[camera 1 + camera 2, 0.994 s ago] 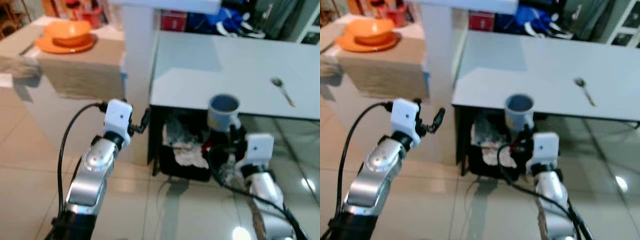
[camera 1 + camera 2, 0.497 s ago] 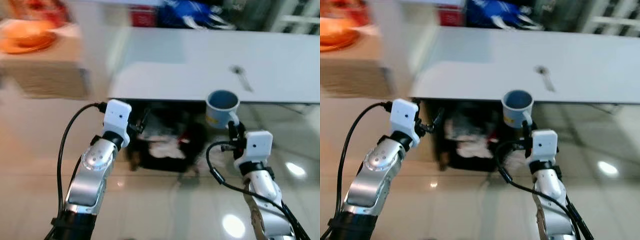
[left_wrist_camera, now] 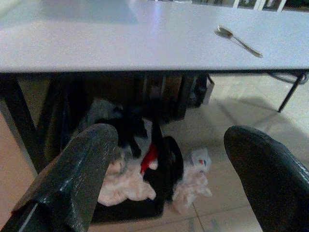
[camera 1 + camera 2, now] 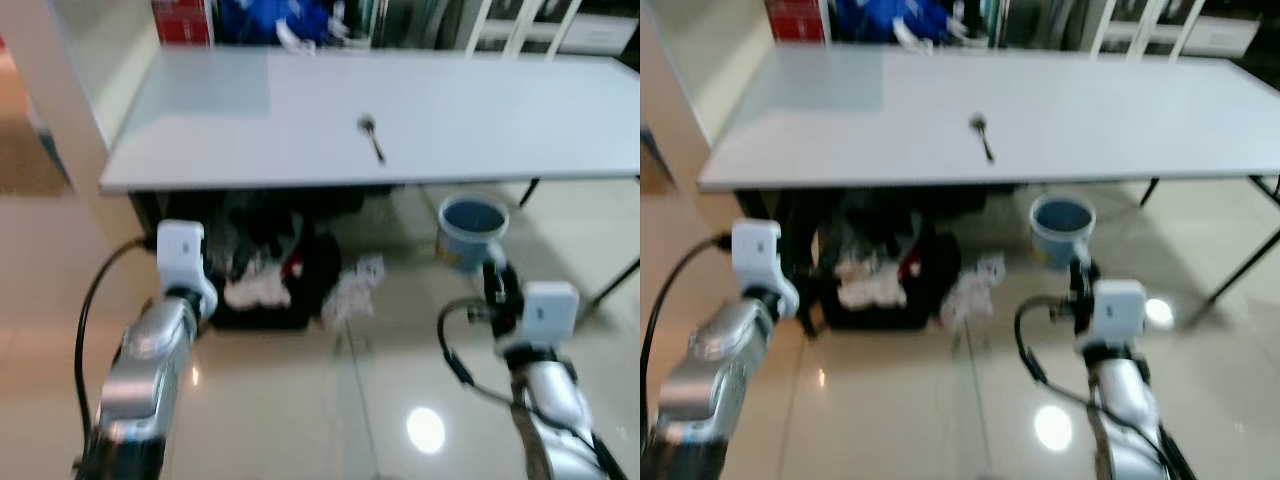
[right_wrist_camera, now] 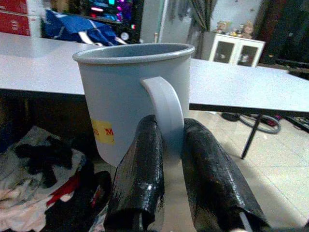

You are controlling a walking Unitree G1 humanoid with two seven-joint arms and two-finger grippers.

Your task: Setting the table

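Note:
A pale blue mug (image 4: 471,232) with a yellow label hangs upright in front of the white table (image 4: 250,130). My right gripper (image 5: 166,159) is shut on the mug's handle (image 5: 164,116), fingers on either side of it. A metal spoon (image 4: 373,140) lies near the middle of the table (image 3: 96,43); it is the spoon (image 3: 239,40) in the left wrist view too. My left gripper (image 3: 174,164) is open and holds nothing, in front of the table at its left end.
Under the table sits a black bin (image 4: 265,285) with crumpled cloths, and more cloth (image 4: 352,290) lies on the shiny tiled floor. A black table leg (image 4: 610,285) slants at the right. Blue bags and red boxes (image 4: 180,18) stand behind the table.
The view has swung right: the orange plate and the counter have left the frame. The table shows more squarely. The mug stays in my right gripper.

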